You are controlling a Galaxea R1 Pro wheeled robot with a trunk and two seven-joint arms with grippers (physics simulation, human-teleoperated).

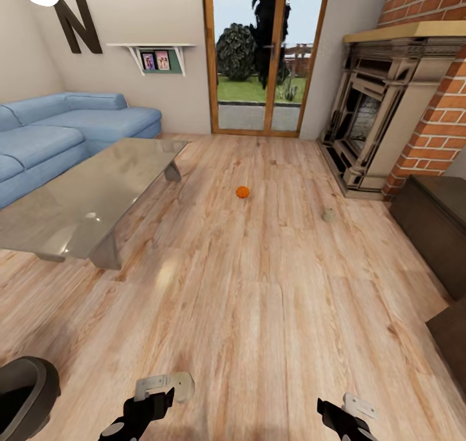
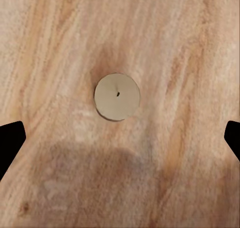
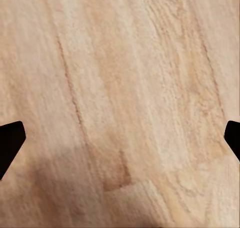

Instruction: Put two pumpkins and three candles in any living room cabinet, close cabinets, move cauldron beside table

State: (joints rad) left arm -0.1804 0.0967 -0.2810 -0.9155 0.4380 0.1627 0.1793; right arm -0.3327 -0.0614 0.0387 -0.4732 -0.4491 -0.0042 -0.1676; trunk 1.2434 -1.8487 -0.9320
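Your left gripper (image 2: pixel 120 138) hangs spread wide right over a candle (image 2: pixel 117 96) standing upright on the floor (image 1: pixel 259 311) (wick up, no long axis to align). Your right gripper (image 3: pixel 120 138) is spread too, over bare boards. Farther ahead lies a pumpkin (image 1: pixel 242 191).

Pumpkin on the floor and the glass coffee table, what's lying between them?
Nothing: in the head view, bare wooden floor runs between the pumpkin and the table.

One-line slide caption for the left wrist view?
Open left end effector above a candle standing on the wood floor.
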